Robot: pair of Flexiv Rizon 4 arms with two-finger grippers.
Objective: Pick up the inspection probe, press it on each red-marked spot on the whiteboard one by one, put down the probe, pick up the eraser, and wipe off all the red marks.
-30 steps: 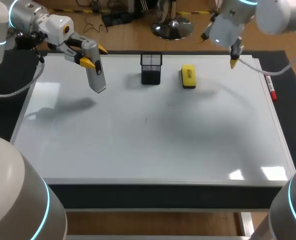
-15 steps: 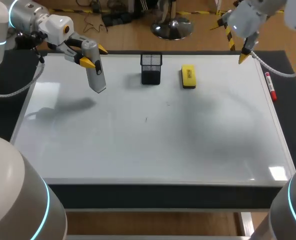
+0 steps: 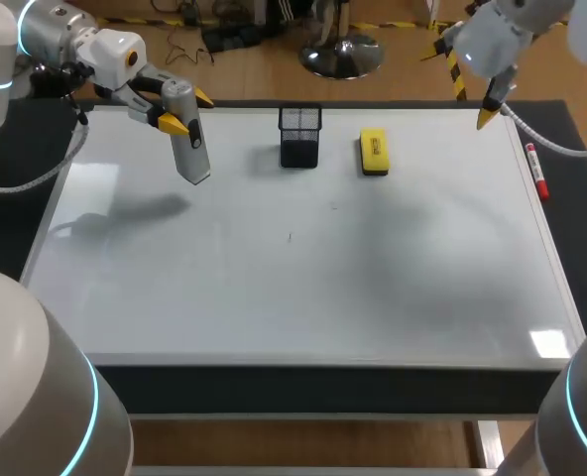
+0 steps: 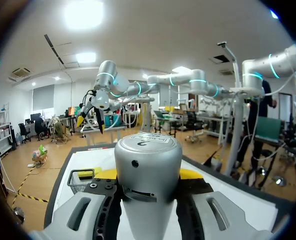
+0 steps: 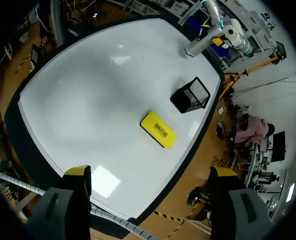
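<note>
My left gripper [image 3: 186,109] is shut on the grey cylindrical probe [image 3: 190,151], which hangs tip down over the whiteboard's [image 3: 303,297] far left part. In the left wrist view the probe [image 4: 148,167] fills the space between the fingers. The yellow eraser [image 3: 373,152] lies at the board's far middle, beside a black mesh cup [image 3: 299,136]. My right gripper [image 3: 485,111] is high over the far right corner, open and empty. From its wrist view the eraser [image 5: 159,130] and the cup [image 5: 190,96] lie ahead of the gripper [image 5: 150,172]. Two tiny dark specks [image 3: 290,236] show mid-board.
A red marker pen [image 3: 536,174] lies along the board's right edge. The black table top runs along the near side. The probe [image 5: 200,46] and my left arm show beyond the cup in the right wrist view.
My right gripper has moved right and farther back, from over the board toward its far right corner. The left arm and the probe have not moved.
</note>
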